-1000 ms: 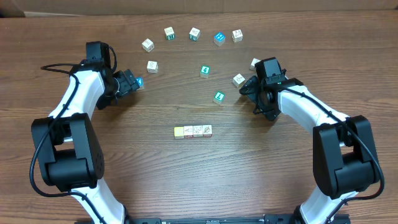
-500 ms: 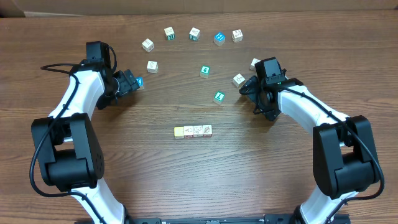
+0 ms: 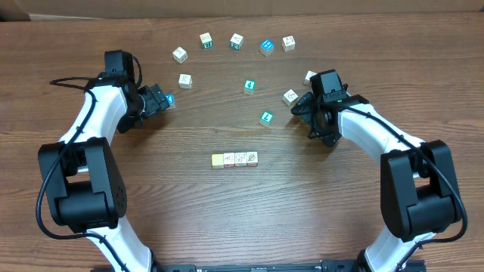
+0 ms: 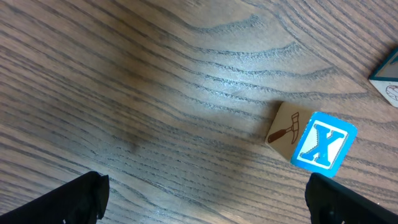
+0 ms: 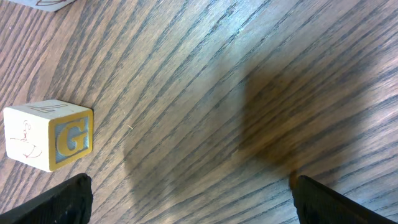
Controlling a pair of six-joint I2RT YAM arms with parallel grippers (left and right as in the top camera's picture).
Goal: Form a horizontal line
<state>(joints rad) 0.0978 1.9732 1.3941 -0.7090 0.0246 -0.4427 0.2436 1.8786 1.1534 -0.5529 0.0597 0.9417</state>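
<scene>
Noted brown wood-grain table (image 3: 249,227) under everything. Noted white-and-black left arm (image 3: 98,113) at 9 o'clock and matching right arm (image 3: 378,140) at 3 o'clock, both reaching inward. Found left gripper (image 4: 211,202) spread wide, nothing between the jaws, bare wood below. Found right gripper (image 5: 193,202) likewise released and empty. Located the horizontal line (image 3: 234,159) of four small touching cubes near table centre, running 9 to 3 o'clock, pale yellow cube (image 3: 218,160) at its 9 o'clock end, well apart from both grippers. Logged loose lettered cubes (image 3: 237,41) scattered toward 12 o'clock. Saw wooden cube with blue X face (image 4: 323,147) at 2 o'clock of left gripper, and wooden cube with yellow-framed G face (image 5: 50,142) at 10 o'clock of right gripper.
</scene>
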